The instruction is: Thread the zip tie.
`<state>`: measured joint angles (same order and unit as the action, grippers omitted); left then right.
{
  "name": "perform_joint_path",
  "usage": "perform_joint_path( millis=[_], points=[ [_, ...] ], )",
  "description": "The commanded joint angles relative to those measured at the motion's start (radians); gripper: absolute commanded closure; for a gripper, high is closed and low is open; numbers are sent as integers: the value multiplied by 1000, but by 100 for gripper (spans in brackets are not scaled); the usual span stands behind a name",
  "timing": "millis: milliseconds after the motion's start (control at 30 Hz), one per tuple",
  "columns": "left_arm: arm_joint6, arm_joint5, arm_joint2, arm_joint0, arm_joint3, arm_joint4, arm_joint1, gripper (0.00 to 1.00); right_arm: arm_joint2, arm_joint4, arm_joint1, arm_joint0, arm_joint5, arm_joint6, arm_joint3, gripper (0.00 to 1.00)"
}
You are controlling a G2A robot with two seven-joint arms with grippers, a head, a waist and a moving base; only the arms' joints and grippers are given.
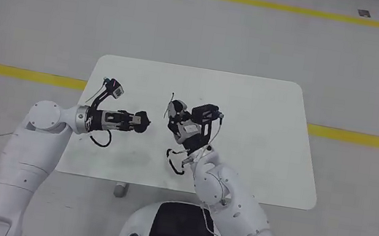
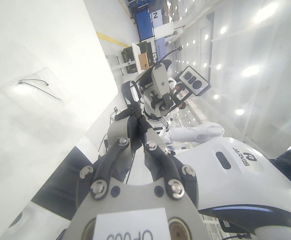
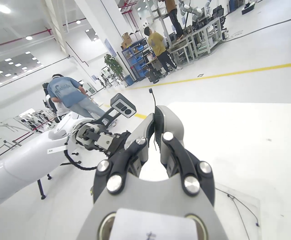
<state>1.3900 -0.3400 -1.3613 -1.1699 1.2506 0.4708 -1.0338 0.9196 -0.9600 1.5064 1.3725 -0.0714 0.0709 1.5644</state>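
Right fingers: your right gripper (image 3: 155,113) has its ribbed black pads (image 3: 159,123) clenched on the thin black plastic zip tie (image 3: 153,98).
Zip tie: it runs roughly straight through the pads. Its small square head stands clear beyond the fingertips and its pointed tail hangs free in the hollow between the fingers (in the top view the zip tie (image 1: 171,99) is a hairline sticking out past the right gripper (image 1: 176,110)).
Left fingers: your left gripper (image 2: 136,118) is pressed closed, its dark tips touching. A thin dark strand runs back from them, and I cannot tell what it is or whether it is pinched.
Gap: in the top view the left gripper (image 1: 142,120) points towards the right one. The two are near each other but apart, and both are held above the table.
Table: a white table with rounded corners (image 1: 272,105) lies under both arms.
Spares: a clear plastic sheet (image 3: 246,200) lies flat on the table, with loose black ties (image 2: 34,81) resting on it.
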Motion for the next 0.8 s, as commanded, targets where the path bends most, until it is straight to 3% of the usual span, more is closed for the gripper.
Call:
perform_joint_path(
  millis=[0,167,500,767],
  points=[
    [0,0,0,0,0,0,0,100,-5,-11,0,9,3,12,11,100],
    [0,0,0,0,0,0,0,100,-38,-95,1,45,21,109,44,100],
    [0,0,0,0,0,0,0,100,-61,-128,4,68,16,203,36,100],
    [0,0,0,0,0,0,0,100,-63,-133,4,65,9,213,30,100]
  ],
)
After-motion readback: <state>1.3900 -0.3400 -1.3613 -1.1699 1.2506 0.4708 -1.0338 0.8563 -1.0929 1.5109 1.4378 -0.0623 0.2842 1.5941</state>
